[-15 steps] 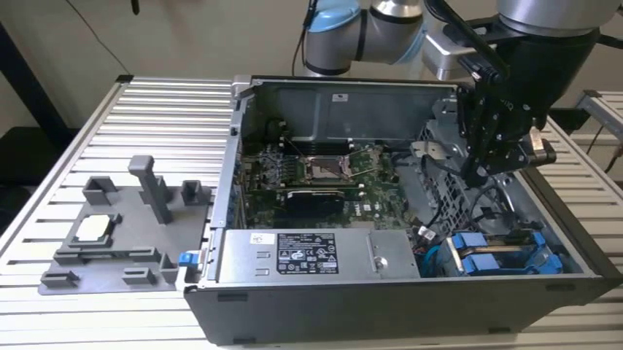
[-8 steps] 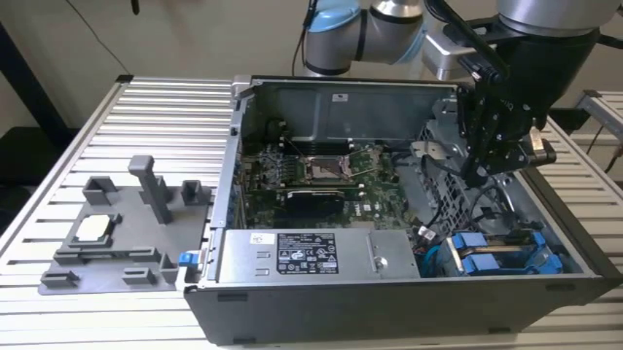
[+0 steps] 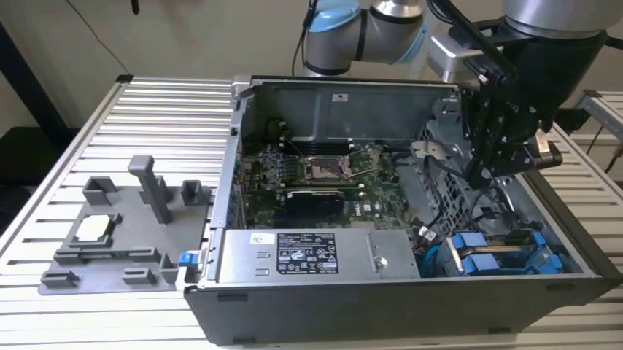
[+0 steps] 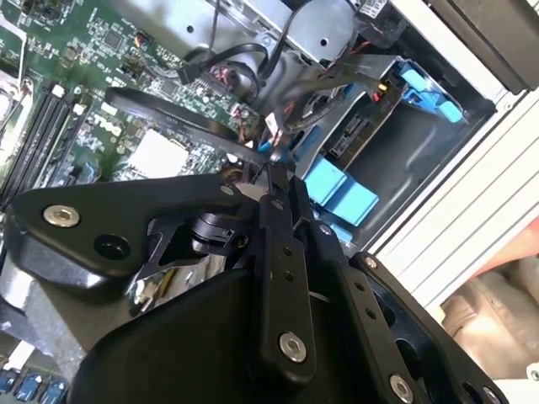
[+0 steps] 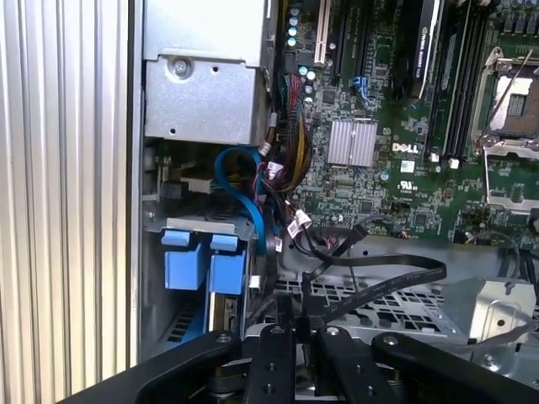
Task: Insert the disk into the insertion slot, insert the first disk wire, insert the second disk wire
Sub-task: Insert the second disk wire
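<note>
My gripper point(image 3: 484, 173) hangs inside the open computer case point(image 3: 244, 146), over the drive cage on the exterior view's right. In both wrist views its fingers are pressed together at the tips point(image 4: 271, 172) point(image 5: 296, 318), shut on the end of a flat black disk wire point(image 5: 396, 282) that loops out away from the cage point(image 4: 168, 114). Two blue-ended carriers point(image 3: 482, 255) point(image 5: 202, 269) point(image 4: 341, 194) sit side by side in the insertion slot at the case's front corner. I cannot tell which one holds the disk.
The silver power supply point(image 3: 306, 255) lies beside the slot, and the green motherboard point(image 3: 311, 175) with an open processor socket sits behind it. A blue cable point(image 5: 244, 194) and a wire bundle hang near the slot. A grey fixture tray point(image 3: 117, 233) rests on the slatted table.
</note>
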`<state>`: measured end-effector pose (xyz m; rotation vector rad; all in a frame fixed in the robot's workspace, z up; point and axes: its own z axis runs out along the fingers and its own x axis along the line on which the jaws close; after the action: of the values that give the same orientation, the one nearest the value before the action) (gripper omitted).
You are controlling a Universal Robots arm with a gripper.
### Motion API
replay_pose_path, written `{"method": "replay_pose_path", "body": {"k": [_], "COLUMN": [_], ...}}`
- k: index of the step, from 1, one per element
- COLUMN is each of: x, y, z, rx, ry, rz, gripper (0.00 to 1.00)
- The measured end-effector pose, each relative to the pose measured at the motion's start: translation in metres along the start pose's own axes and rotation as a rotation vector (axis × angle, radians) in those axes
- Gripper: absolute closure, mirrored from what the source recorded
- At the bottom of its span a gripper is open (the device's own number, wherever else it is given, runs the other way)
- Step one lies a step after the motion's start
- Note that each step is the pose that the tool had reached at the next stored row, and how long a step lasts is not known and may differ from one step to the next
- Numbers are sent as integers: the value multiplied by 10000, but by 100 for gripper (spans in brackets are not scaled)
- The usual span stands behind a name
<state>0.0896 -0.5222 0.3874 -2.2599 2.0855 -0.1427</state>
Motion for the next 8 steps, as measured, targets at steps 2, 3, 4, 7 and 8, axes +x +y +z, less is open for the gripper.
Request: {"method": "replay_pose_path", "body": {"k": [2, 3, 4, 7, 8], "x": [24, 38, 54, 107, 126], "y": [-20, -28, -36, -60, -68], "z": [3, 4, 6, 10, 11], "rx": [-4, -6, -8, -15, -17], "ry": [-1, 0, -1, -2, -2], "rz": [0, 0, 0, 0, -1], "gripper": [84, 84, 84, 84, 84]}}
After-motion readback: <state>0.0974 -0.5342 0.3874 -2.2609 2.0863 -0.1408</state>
